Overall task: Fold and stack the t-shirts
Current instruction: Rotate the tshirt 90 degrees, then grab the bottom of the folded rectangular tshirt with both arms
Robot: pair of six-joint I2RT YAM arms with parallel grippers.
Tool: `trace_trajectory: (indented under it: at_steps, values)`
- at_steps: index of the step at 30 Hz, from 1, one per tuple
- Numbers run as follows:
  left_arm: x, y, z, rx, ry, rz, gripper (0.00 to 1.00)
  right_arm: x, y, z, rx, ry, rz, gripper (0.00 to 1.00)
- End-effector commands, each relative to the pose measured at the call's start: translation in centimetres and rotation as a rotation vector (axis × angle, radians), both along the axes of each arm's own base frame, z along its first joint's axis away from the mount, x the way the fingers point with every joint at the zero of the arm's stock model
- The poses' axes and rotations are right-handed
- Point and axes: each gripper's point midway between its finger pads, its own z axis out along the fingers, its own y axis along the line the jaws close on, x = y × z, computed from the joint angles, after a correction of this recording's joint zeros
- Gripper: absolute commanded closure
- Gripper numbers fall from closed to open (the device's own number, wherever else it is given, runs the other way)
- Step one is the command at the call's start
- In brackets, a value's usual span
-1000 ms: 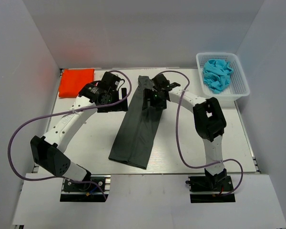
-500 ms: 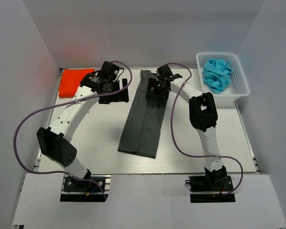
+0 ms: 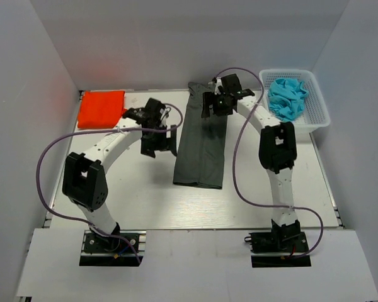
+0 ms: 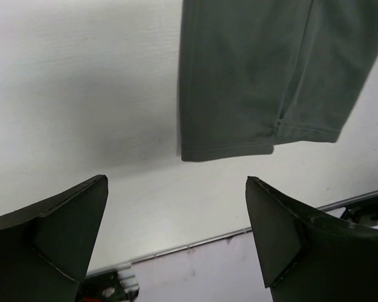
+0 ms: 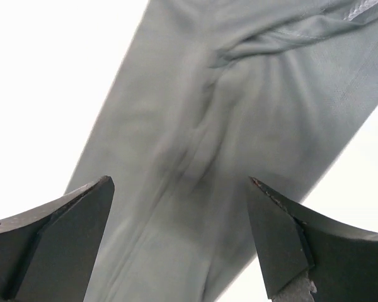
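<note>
Mid-table we find the grey shirt (image 3: 201,145) running near-to-far as 1 long strip, our left gripper (image 3: 159,139) just left of its near half, our right gripper (image 3: 214,104) over its far end, both jaws apart, empty, and the orange shirt (image 3: 101,108) far-left.

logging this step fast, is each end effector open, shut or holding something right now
Left end effector: open, holding nothing, near the charcoal t-shirt hem.
Right end effector: open, holding nothing, over the same t-shirt.
</note>
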Motion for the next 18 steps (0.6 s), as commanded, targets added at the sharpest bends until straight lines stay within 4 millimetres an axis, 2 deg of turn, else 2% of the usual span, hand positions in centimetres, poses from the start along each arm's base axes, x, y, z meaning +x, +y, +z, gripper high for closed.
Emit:
trace_trajectory:
  at_steps: [1,2,3,4,5,6,7,8,9,11,12,15,16,18]
  values:
    - [-2.5,-1.5,-2.4,-0.094,0.063,-0.056,0.00,-2.1,0.2,13.4,0.097,-0.251,0.037,0.10]
    - [-2.2,-2.0,-2.9,-0.128,0.036,-0.066,0.00,-3.0,0.3,13.8,0.116,-0.244,0.039,0.10]
    - [-2.5,-2.0,-3.2,-0.136,0.029,-0.057,0.00,-5.1,-0.4,15.3,0.140,-0.242,0.021,0.10]
    - [-3.6,-1.7,-4.8,-0.133,0.074,-0.039,0.00,-6.8,-1.1,12.6,0.125,-0.167,0.005,0.10]
    - [-3.4,-2.0,-5.3,-0.154,0.058,-0.045,0.00,-7.8,-1.4,12.2,0.144,-0.137,-0.026,0.10]
    - [-4.2,-1.9,-6.3,-0.163,0.079,-0.040,0.00,-11.2,-2.7,10.5,0.140,-0.064,-0.053,0.10]
    - [-4.5,-2.3,-6.4,-0.181,0.072,-0.043,0.00,-12.6,-3.0,9.7,0.143,-0.022,-0.066,0.10]
    - [-4.9,-2.6,-7.3,-0.212,0.075,-0.047,0.00,-14.5,-3.0,12.2,0.185,-0.056,-0.049,0.10]
    - [-5.2,-2.9,-7.6,-0.234,0.083,-0.049,0.00,-17.7,-3.8,7.8,0.167,0.065,-0.057,0.10]
    - [-5.4,-3.9,-7.7,-0.298,0.077,-0.078,0.00,-20.3,-3.6,7.0,0.216,0.118,-0.038,0.10]
    - [-5.5,-4.0,-7.9,-0.311,0.079,-0.084,0.00,-23.5,-4.4,4.8,0.212,0.176,-0.042,0.10]
    - [-5.6,-4.3,-8.9,-0.311,0.081,-0.094,0.05,-27.4,-4.7,2.7,0.238,0.280,-0.076,0.10]
    - [-5.7,-4.3,-9.2,-0.306,0.090,-0.092,0.05,-29.5,-5.3,0.4,0.226,0.363,-0.114,0.10]
    - [-5.8,-4.0,-10.0,-0.295,0.091,-0.087,0.10,-30.3,-5.0,0.2,0.256,0.366,-0.132,0.10]
